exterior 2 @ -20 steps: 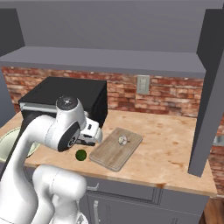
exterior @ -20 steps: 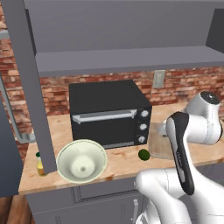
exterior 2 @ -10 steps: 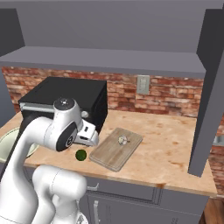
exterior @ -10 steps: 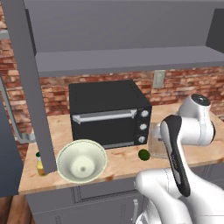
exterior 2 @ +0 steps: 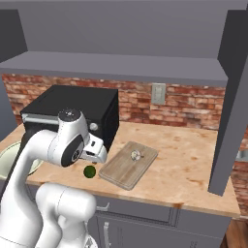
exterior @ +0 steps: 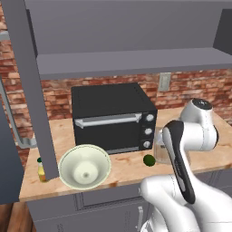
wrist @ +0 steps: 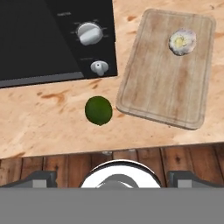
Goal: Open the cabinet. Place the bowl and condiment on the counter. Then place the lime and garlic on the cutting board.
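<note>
The fingers (wrist: pixel 112 177) hang spread wide w/ nothing between them, above the front edge of the tabletop (wrist: pixel 48 127). In the hand view the two dark tips show at the bottom, w/ a round silver part of the hand itself between them.

The lime (wrist: pixel 98 110) lies on the tabletop just ahead of the fingers, slightly to one side, near the cutting board (wrist: pixel 166 83) but apart from its corner. It is not on the board. The garlic (wrist: pixel 183 42) rests on the board's far part, well beyond the fingers. The black oven (wrist: pixel 52 39) stands ahead on the other side, w/ its knobs toward the lime.

In the left base view the bowl (exterior: pixel 85 166) sits on the tabletop in front of the oven, well off to the fingers' left, and the condiment (exterior: pixel 41 169) stands near the bowl's far side, partly behind the open cabinet (exterior: pixel 27 86) door. The arm's elbow covers most of the board there.
</note>
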Robot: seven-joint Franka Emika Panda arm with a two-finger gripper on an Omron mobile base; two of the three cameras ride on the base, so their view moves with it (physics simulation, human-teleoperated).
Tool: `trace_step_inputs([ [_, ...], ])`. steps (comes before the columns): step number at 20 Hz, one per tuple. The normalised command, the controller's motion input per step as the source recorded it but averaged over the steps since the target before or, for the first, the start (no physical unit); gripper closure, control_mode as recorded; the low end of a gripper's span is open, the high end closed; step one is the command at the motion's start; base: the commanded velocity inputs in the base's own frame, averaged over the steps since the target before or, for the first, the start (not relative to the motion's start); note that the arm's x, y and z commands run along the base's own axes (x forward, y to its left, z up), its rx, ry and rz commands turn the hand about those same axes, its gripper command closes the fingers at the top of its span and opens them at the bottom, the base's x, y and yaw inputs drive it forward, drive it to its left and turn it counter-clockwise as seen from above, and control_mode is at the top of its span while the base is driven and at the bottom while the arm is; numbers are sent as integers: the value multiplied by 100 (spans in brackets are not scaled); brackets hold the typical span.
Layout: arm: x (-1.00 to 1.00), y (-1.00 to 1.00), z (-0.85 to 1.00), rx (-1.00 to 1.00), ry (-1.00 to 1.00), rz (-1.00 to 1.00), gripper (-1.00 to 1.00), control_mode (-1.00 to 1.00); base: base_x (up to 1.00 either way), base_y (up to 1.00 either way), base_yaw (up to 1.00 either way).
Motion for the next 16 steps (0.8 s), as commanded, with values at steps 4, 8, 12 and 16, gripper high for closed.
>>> trace_step_inputs([
  [4, 3, 6, -22, 0, 0, 0, -100, -100, 0, 0, 0],
  [8, 11, 15, -11, 0, 1, 0, -100, -100, 0, 0, 0],
  [12, 11, 14, -10, 0, 2, 0, -100, -100, 0, 0, 0],
  [16, 7, 1, -15, 0, 5, 0, -100, -100, 0, 0, 0],
])
